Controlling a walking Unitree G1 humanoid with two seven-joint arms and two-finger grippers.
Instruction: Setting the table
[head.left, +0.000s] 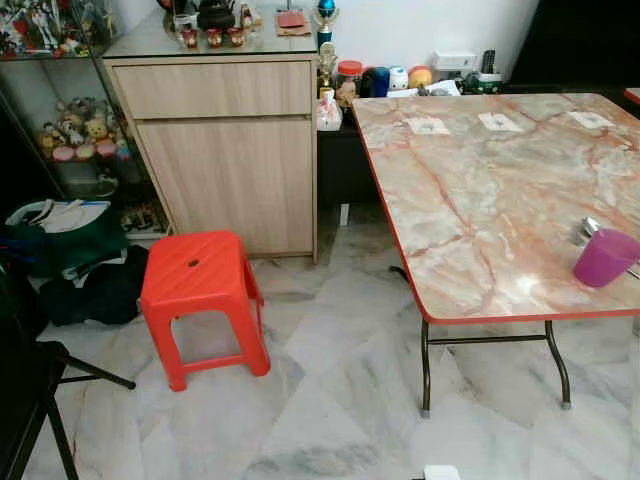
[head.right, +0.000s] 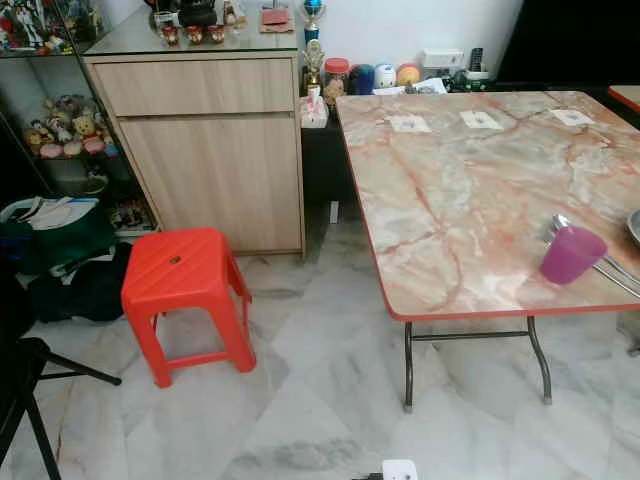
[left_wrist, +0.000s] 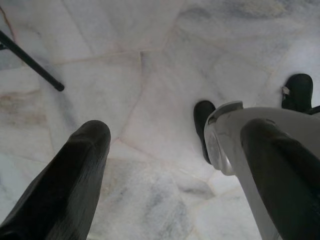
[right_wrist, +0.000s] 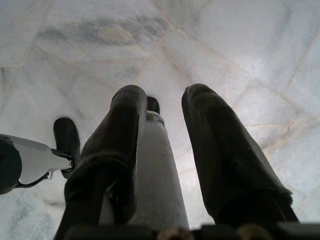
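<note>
Purple plastic cup (head.left: 604, 257) stands upright on the marble-patterned desk (head.left: 480, 190), near its front right edge. Just behind the cup lies what looks like metal cutlery (head.right: 600, 262), though it is too cut off to be sure. Three small white cards (head.left: 500, 122) sit in a row along the desk's far side. Left of the desk, on the marble floor (head.left: 330, 400), stands a red stool (head.left: 200, 300) before a wooden cabinet (head.left: 225, 150). Both arms hang low over the floor: the left claw (left_wrist: 175, 165) spread wide, the right claw (right_wrist: 165, 145) parted, each gripping nothing.
</note>
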